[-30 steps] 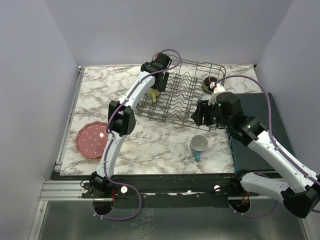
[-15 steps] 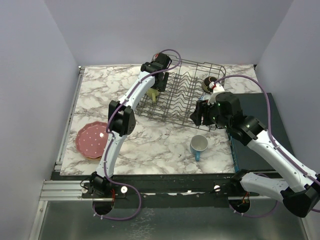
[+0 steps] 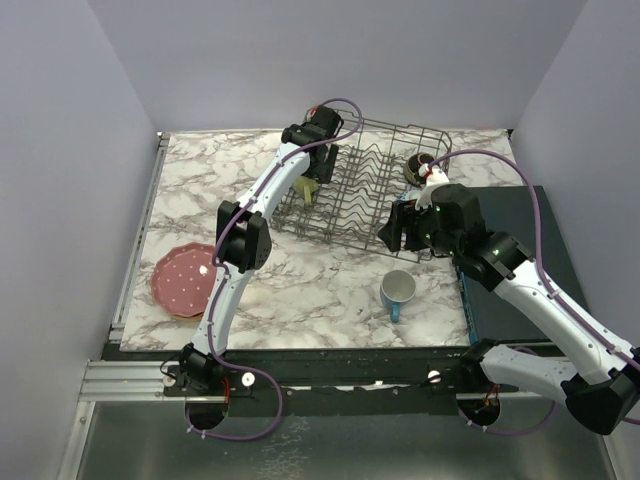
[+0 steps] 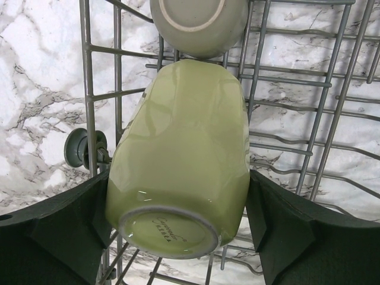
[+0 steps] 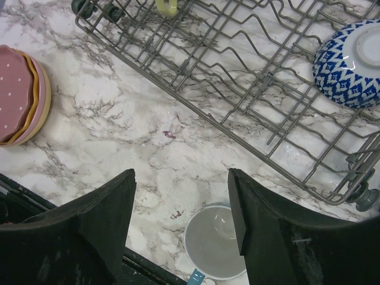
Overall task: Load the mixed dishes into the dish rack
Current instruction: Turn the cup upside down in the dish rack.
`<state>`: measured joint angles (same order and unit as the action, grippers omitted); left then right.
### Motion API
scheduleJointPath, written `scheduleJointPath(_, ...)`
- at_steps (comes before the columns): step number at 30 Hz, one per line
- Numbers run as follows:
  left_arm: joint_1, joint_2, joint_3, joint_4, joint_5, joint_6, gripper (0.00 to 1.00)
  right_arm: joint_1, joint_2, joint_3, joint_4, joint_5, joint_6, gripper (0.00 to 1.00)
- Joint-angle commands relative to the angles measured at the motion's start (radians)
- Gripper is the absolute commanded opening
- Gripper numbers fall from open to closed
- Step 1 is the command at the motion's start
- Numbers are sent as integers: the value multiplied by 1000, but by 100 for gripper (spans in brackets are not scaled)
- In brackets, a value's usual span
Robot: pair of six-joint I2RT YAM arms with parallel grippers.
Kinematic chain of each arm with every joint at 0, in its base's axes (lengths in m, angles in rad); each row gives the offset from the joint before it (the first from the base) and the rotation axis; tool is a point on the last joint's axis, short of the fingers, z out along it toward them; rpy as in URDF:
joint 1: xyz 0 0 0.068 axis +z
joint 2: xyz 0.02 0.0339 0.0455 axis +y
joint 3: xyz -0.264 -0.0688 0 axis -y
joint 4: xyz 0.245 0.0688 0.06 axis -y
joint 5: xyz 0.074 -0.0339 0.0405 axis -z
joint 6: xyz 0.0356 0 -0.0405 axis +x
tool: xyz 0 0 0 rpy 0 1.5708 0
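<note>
Right gripper (image 5: 181, 178) hangs over the table (image 5: 119, 130) with jaws apart and empty. The blue mug (image 5: 217, 243) stands upright just below it, a little to the near side, mouth up and handle toward the arm bases, beside the rack's (image 3: 370, 190) near edge. Your left gripper (image 4: 178, 202) is opening around the yellow mug (image 4: 178, 148), which lies base-out in the rack's far left corner, so the right arm looks far nearer to the blue mug.

Left arm (image 3: 262, 192), right arm (image 3: 548, 303): white link shells, black joint housings, purple cables (image 3: 536, 200) looping alongside. Black bases (image 3: 200, 372), frame bottom. Fingers (image 4: 53, 231): dark green-black, matte, blocky.
</note>
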<state>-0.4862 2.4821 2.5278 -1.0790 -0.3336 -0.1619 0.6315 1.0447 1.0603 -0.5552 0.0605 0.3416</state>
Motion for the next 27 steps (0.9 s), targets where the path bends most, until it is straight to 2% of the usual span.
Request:
scheduleJointPath(1,-3,-53,0,39,-30,5,93,5,1,1,1,-18,9,70)
scheduleJointPath(2,-3,-55,0,40,-30,5,98,4,2,1,1,-20,9,70)
scheduleJointPath(3,-3,-59,0,39,-29,4,99,5,2,3,0,-21,10,70)
scheduleJointPath(27,-21,-200,-105,57,13,3,99,5,4,21,-15,-28,14,72)
